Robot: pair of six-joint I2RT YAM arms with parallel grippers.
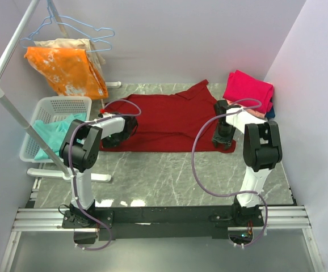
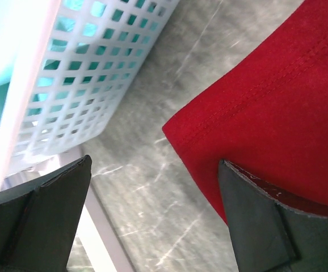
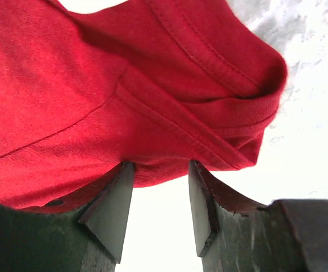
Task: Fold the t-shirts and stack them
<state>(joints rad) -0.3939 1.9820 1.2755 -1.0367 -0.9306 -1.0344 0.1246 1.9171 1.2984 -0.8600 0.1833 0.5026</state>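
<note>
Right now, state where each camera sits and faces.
Top external: above and behind the bases, looking down at the table; left arm, right arm show.
Left wrist: looking down past left gripper at basket and maroon t-shirt corner.
Right wrist: looking past right gripper at the shirt's hem.
Shared: all three see the maroon t-shirt.

No readable text, labels, brands or numbers (any view, any surface).

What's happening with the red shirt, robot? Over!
Left tool open, at a corner of the spread dark red cloth t-shirt. Right tool half open at its hem, nothing gripped. White plastic lattice basket close beside left tool.
</note>
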